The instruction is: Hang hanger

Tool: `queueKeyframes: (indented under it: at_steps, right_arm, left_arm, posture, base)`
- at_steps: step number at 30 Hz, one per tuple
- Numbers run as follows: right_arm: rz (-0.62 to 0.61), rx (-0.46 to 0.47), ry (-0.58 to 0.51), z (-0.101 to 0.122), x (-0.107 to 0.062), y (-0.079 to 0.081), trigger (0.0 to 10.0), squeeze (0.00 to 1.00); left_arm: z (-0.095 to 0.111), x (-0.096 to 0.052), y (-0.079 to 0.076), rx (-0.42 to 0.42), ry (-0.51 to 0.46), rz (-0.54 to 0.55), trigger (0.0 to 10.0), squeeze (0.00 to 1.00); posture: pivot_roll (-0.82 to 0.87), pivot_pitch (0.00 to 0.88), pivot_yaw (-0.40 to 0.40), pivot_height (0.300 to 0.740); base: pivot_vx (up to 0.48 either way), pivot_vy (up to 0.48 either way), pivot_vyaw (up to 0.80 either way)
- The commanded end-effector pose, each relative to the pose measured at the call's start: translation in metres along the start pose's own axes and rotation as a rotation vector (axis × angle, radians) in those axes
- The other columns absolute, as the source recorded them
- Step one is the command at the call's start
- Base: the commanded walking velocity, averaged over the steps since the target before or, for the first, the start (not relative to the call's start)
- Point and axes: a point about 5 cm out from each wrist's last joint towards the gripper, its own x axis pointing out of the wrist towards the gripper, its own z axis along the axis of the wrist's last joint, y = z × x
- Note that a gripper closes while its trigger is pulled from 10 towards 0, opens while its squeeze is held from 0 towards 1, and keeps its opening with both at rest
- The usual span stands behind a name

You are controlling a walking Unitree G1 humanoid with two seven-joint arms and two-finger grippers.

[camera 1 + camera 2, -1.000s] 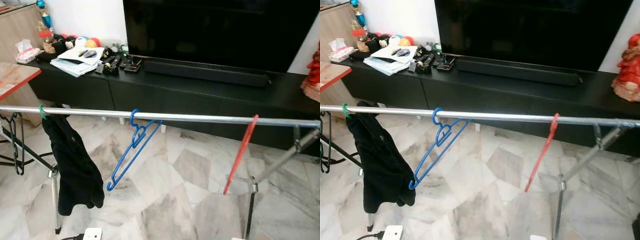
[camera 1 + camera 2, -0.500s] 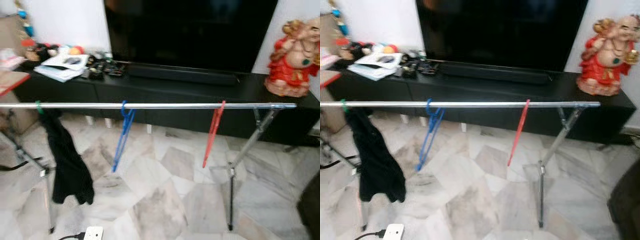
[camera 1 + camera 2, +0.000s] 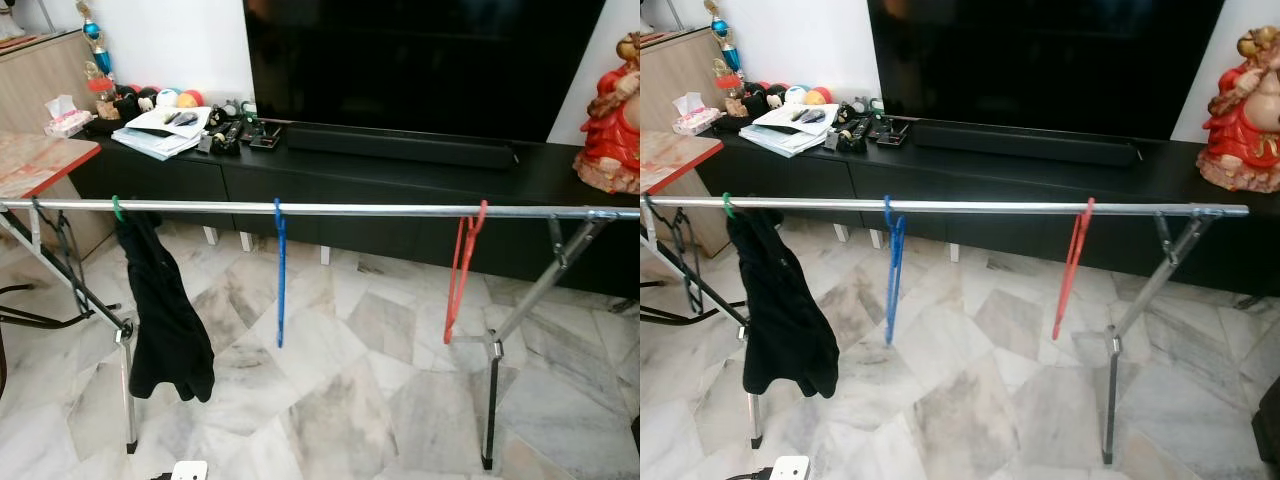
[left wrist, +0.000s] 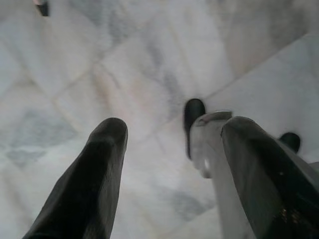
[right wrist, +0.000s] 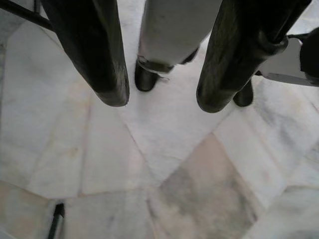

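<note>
- A steel rail (image 3: 370, 210) on folding legs runs across the room in front of a black TV cabinet (image 3: 400, 185).
- Besides a black hanger at the left end, three more are on it: a green one (image 3: 117, 208) carrying a black garment (image 3: 165, 310), a bare blue hanger (image 3: 280, 270) near the middle, and a bare red hanger (image 3: 458, 270) further toward the robot's right, all well apart.
- The left gripper (image 4: 169, 149) points down at the marble floor (image 4: 75, 74), fingers spread and empty.
- The right gripper (image 5: 159, 97) also hangs over the floor with its fingers apart, holding nothing.
- The blue and red hangers seem seated on the rail (hooks fully over it, as far as can be told), so the hanging looks done.
- If another is to go up, I would aim for the free stretch between blue and red, and lower the hook squarely over the rail before letting go.
</note>
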Motion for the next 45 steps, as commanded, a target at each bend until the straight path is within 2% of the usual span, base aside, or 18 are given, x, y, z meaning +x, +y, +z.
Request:
queueKeyframes:
  at_steps: [1, 7, 12, 15, 20, 29, 36, 45]
  right_arm:
    - [0.016, 0.000, 0.009, -0.004, 0.000, 0.005, 10.0, 0.00]
    - [0.024, 0.003, 0.008, -0.001, 0.001, 0.012, 10.0, 0.00]
    - [0.042, 0.001, 0.006, 0.002, 0.003, 0.027, 10.0, 0.00]
    - [0.045, 0.003, 0.010, -0.001, 0.002, 0.029, 10.0, 0.00]
    - [0.037, 0.005, 0.025, -0.015, -0.001, 0.019, 10.0, 0.00]
    - [0.026, 0.006, 0.021, -0.012, -0.001, 0.007, 10.0, 0.00]
    - [0.028, 0.003, 0.016, -0.007, 0.000, 0.007, 10.0, 0.00]
    - [0.052, 0.002, 0.001, 0.005, 0.003, 0.030, 10.0, 0.00]
  left_arm:
    - [0.000, 0.000, 0.005, 0.014, 0.000, 0.017, 10.0, 0.00]
    - [-0.001, 0.000, 0.004, 0.030, 0.003, 0.015, 10.0, 0.00]
    - [-0.001, 0.000, 0.004, 0.025, 0.004, 0.014, 10.0, 0.00]
    - [-0.001, 0.000, 0.005, 0.025, 0.004, 0.014, 10.0, 0.00]
    - [-0.001, 0.000, 0.005, 0.025, 0.002, 0.013, 10.0, 0.00]
    - [-0.002, -0.001, 0.005, 0.003, 0.003, 0.013, 10.0, 0.00]
    - [-0.001, -0.001, 0.005, 0.021, 0.000, 0.009, 10.0, 0.00]
    - [-0.001, -0.001, 0.005, 0.020, -0.003, 0.003, 10.0, 0.00]
  posture:
    - [-0.02, 0.012, 0.038, 0.740]
    - [-0.02, 0.022, 0.037, 0.740]
    - [-0.02, 0.029, 0.038, 0.740]
    - [-0.02, 0.031, 0.038, 0.740]
    - [-0.02, 0.037, 0.038, 0.740]
    - [-0.02, 0.042, 0.037, 0.740]
    - [-0.02, 0.047, 0.036, 0.740]
    - [-0.02, 0.046, 0.037, 0.740]
  base:
    - [0.000, 0.000, -0.79]
    - [0.000, 0.000, -0.80]
    - [0.000, 0.000, -0.80]
    - [0.000, 0.000, -0.80]
    - [0.000, 0.000, -0.80]
    - [0.000, 0.032, -0.80]
    - [0.000, 0.081, -0.80]
    - [0.000, 0.000, -0.80]
